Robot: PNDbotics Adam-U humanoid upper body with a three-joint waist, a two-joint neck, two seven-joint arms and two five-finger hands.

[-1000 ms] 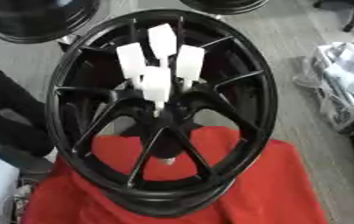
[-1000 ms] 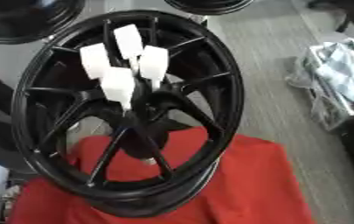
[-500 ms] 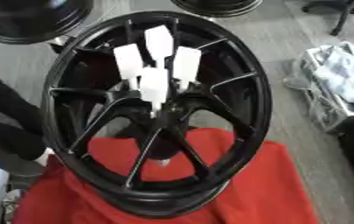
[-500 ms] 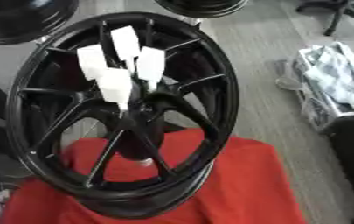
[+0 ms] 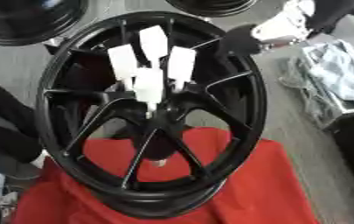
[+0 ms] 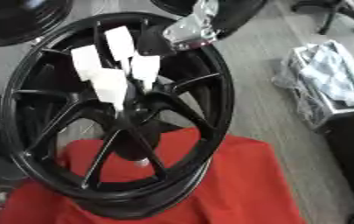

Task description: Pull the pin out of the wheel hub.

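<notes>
A black spoked wheel hub (image 5: pixel 237 127) stands tilted on a red cloth (image 5: pixel 264 183). Several white block-shaped pins (image 5: pixel 149 85) stick out of its centre, fanned upward. My right hand (image 5: pixel 241 41) comes in blurred from the upper right, a dark mass with a silver wrist (image 6: pixel 191 24) behind it. It sits over the rim's upper right edge, right of the pins and apart from them. Its fingers are too blurred to read. My left hand shows in neither view.
Other black wheels (image 5: pixel 19 19) lie on the grey floor at the top left and top middle. A bag of pale wrapped parts (image 6: pixel 325 83) sits at the right. A dark clothed shape (image 5: pixel 4 131) stands against the rim's left side.
My right arm has come into view from the upper right and reached the rim's top edge. The pins and the wheel stand as before; the picture has shifted slightly.
</notes>
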